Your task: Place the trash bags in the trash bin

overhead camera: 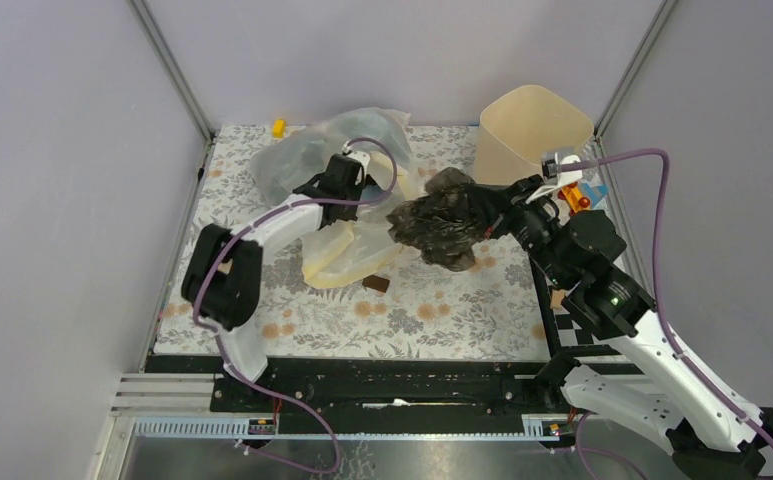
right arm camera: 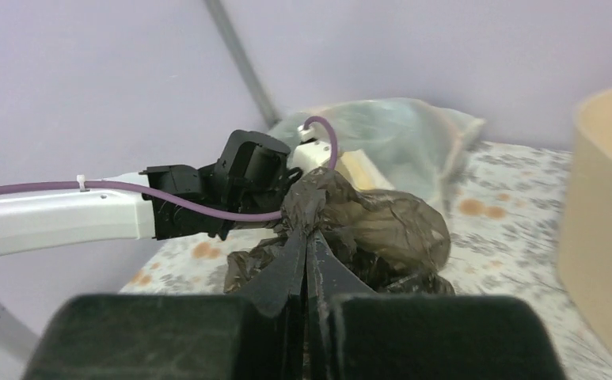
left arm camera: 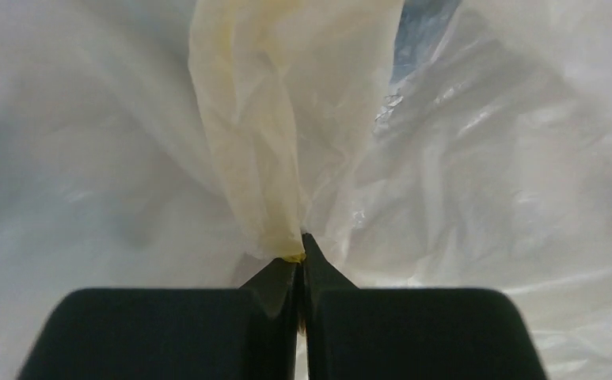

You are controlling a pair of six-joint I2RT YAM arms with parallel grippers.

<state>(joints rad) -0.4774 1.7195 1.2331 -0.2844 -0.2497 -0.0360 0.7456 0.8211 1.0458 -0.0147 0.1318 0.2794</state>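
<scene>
The dark brown-olive trash bag (overhead camera: 442, 228) hangs crumpled from my right gripper (overhead camera: 486, 212), which is shut on its top fold, lifted well above the floral mat. In the right wrist view the bag (right arm camera: 382, 229) bunches just past the closed fingertips of my right gripper (right arm camera: 306, 237). The cream-beige trash bin (overhead camera: 530, 130) stands upright at the back right, just behind and right of the bag; its wall shows in the right wrist view (right arm camera: 603, 229). My left gripper (overhead camera: 350, 170) is shut on the whitish bag (left arm camera: 255, 158), pinching its pale yellow rim at the tips (left arm camera: 298, 255).
The whitish translucent bag (overhead camera: 342, 150) spreads over the back left of the mat, with its yellowish part (overhead camera: 347, 250) lying toward the middle. A small brown block (overhead camera: 376, 284) lies on the mat. A yellow piece (overhead camera: 278, 127) sits at the back left corner. An orange object (overhead camera: 574, 198) sits right of the bin.
</scene>
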